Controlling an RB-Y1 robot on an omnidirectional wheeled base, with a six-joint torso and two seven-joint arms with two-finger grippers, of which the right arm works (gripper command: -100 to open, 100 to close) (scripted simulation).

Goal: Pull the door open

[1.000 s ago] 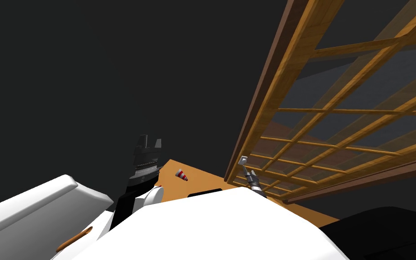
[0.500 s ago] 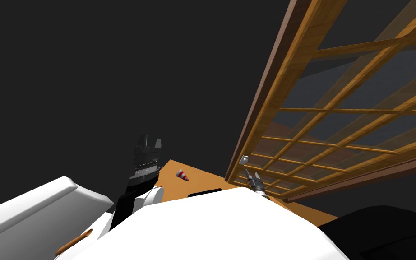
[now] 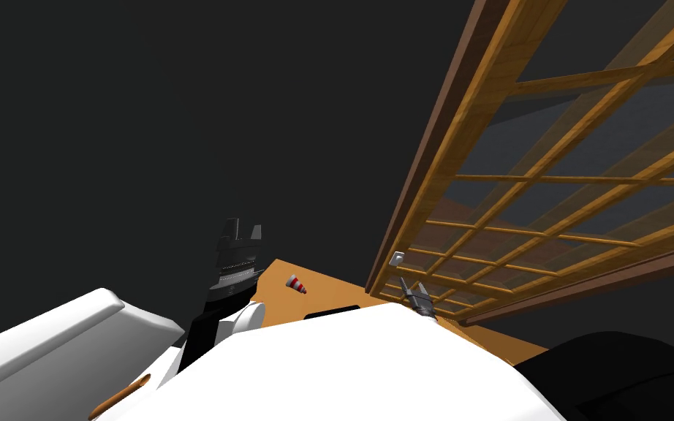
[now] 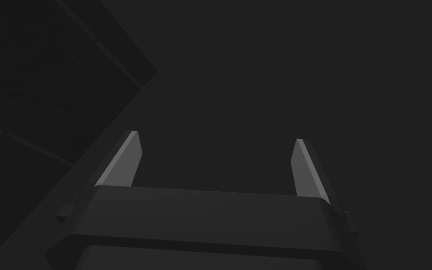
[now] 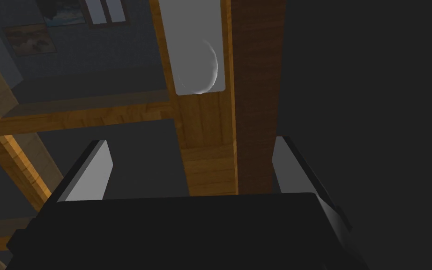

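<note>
- Dark grey wall is pretty much the whole backdrop lol. So where's the door [image 3: 547,179]? Wood lattice with glass panes, off to the robot's right?

- Yep. Its grey handle [image 5: 196,51] sits on the door's outer stile, right at the edge next to the dark brown frame [image 5: 255,93]. From the right wrist cam it looks like a flat plate with a rounded knob on it.

- And the right gripper [image 5: 190,140]?

- Fingers spread wide, and between them there's only the stile and the frame's edge. The handle is ahead of the tips, near but not touching, so I'd call this the reach step with the pull not begun. Can't tell whether the door is cracked at all.

- What could go sideways from here?

- Main thing imo: the gripper is lined up sideways with the handle but still short of it, so closing now would pinch wood or nothing. Thin blades on a rounded knob could also slide off once it pulls. And pulling straight back instead of along the door's swing might twist the grip loose.

- Left gripper [image 3: 244,228]?

- Raised in front of the wall, blades parted too, holding nothing, well apart from the door. A small red-and-white cone [image 3: 296,284] lies on the orange floor [image 3: 332,292] between the two arms, near the floor's edge by the wall. It shouldn't matter for the pull.
</note>
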